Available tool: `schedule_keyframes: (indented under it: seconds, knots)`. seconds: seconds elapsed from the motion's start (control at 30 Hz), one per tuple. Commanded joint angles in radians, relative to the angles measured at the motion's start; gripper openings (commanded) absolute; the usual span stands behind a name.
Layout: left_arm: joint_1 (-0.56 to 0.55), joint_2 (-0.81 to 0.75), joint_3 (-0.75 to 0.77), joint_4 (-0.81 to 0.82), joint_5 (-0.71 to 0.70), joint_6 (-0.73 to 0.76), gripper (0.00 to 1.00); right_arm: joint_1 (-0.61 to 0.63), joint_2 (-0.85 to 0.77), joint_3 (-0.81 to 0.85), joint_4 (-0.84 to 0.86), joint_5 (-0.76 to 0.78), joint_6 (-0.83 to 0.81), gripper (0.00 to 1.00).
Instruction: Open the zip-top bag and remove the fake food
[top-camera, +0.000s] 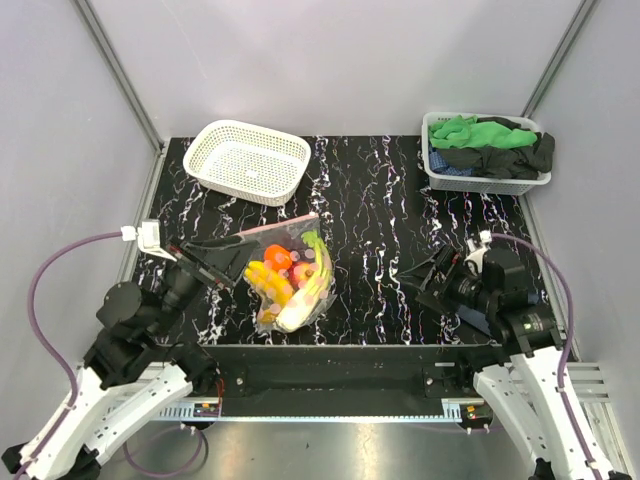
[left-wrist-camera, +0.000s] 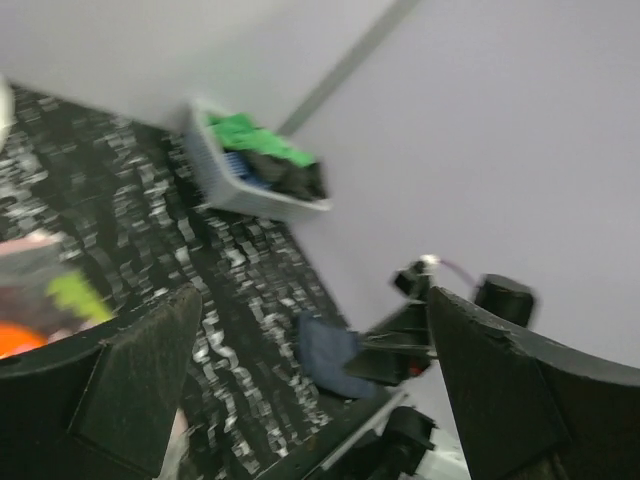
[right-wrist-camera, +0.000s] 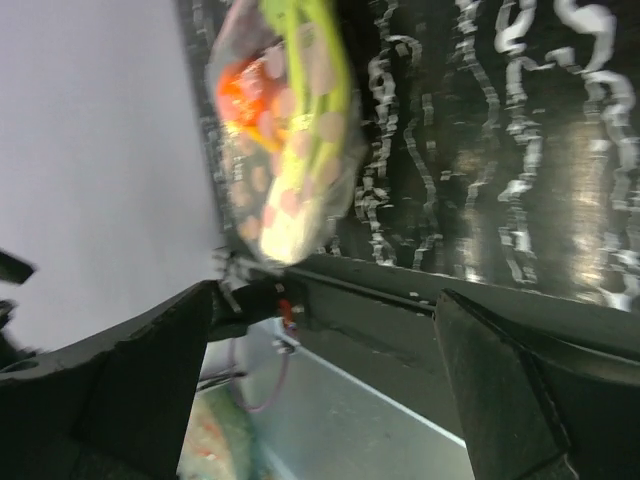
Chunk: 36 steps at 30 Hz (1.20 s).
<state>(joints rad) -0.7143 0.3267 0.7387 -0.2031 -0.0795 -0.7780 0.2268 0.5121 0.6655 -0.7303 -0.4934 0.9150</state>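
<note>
Zip-top bag (top-camera: 285, 275) lies flat on the near-left part of the black marbled tabletop (top-camera: 400, 200). Its pinkish zip strip (top-camera: 280, 224) is at the far end, turned toward the white basket (top-camera: 248, 160), and from where I stand the mouth looks closed. Packed inside is the fake food (top-camera: 283, 285): a yellow banana, something orange-red and pale-green stalks, bunched so the pouch bulges. The left pincer (top-camera: 236, 262) hangs just beside the bag's left edge, fingers spread wide and pinching nothing; I'd guess it is placed to take hold near the strip. The right pincer (top-camera: 410, 280), likewise spread and empty, sits well apart on the other side, pointing at the bag, probably to grip the opposite lip. A grey basket of cloths (top-camera: 487, 150) stands in the far right corner.
</note>
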Motion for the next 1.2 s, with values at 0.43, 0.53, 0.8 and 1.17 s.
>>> schedule_keyframes:
  seconds: [0.43, 0.53, 0.8, 1.17]
  knots:
    - [0.142, 0.581, 0.349, -0.482, -0.12, 0.08, 0.99, -0.003, 0.301, 0.299, -0.284, 0.023, -0.393, 1.0]
    - [0.447, 0.702, 0.338, -0.498, 0.143, 0.082, 0.99, -0.003, 0.36, 0.312, -0.232, -0.025, -0.404, 1.0]
    - [0.786, 0.926, 0.15, -0.172, 0.54, 0.16, 0.96, -0.003, 0.548, 0.356, -0.112, -0.167, -0.429, 1.0]
    - [0.842, 1.239, 0.111, 0.122, 0.768, 0.121, 0.85, -0.003, 0.715, 0.365, 0.006, -0.249, -0.446, 1.0]
